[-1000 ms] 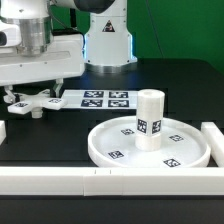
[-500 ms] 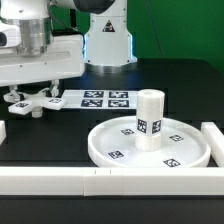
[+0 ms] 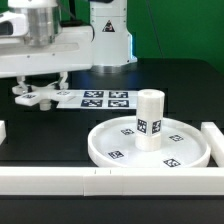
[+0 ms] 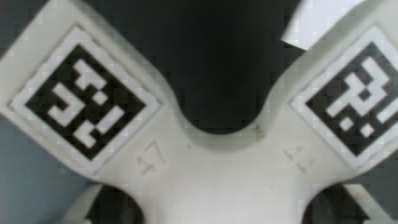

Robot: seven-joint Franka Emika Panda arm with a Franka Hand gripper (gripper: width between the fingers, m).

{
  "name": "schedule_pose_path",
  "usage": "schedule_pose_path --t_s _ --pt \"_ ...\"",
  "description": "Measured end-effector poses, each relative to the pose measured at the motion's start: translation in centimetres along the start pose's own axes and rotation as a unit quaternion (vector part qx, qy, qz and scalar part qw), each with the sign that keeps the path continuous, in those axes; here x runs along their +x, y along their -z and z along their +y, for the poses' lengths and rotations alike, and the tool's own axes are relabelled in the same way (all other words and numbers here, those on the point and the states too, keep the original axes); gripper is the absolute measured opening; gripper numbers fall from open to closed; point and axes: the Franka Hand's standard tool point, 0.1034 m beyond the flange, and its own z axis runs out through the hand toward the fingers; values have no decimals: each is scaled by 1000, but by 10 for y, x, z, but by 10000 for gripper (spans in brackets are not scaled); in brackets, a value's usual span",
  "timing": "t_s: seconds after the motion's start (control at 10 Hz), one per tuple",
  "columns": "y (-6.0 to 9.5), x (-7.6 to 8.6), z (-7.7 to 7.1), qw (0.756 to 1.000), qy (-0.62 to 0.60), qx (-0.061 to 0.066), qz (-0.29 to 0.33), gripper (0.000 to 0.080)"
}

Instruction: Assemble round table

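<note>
The large rimmed round disc (image 3: 103, 150) lies on the table at the exterior view's right. The short thick cylinder post (image 3: 150, 118) stands upright at its centre. My gripper (image 3: 45, 86) is at the back, on the exterior view's left. It is shut on the small cross-shaped foot (image 3: 38, 98) and holds it just above the table. In the wrist view the foot (image 4: 214, 160) fills the frame, with two tagged arms spreading away from my gripper (image 4: 214, 205). Only the dark edges of the fingers show at either side.
The marker board (image 3: 106, 99) lies flat just beside the foot, toward the exterior view's right. Long white border bars run along the front (image 3: 60, 181), the right side (image 3: 214, 140) and the left edge (image 3: 3, 131). The robot base (image 3: 108, 40) stands at the back.
My gripper has moved toward the exterior view's right and slightly up, carrying the cross-shaped foot with it. The disc and post have not moved.
</note>
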Motion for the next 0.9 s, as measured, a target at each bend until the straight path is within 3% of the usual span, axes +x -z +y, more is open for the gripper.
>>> schedule_pose_path --t_s 0.2,0.4,0.5,0.9 --pt "28 28 -40 999 -38 16 1 442" --pt "44 54 -62 997 -69 33 -15 442" --pt "47 63 -66 997 -74 31 -11 442" --pt "46 61 -68 997 -68 35 -17 442"
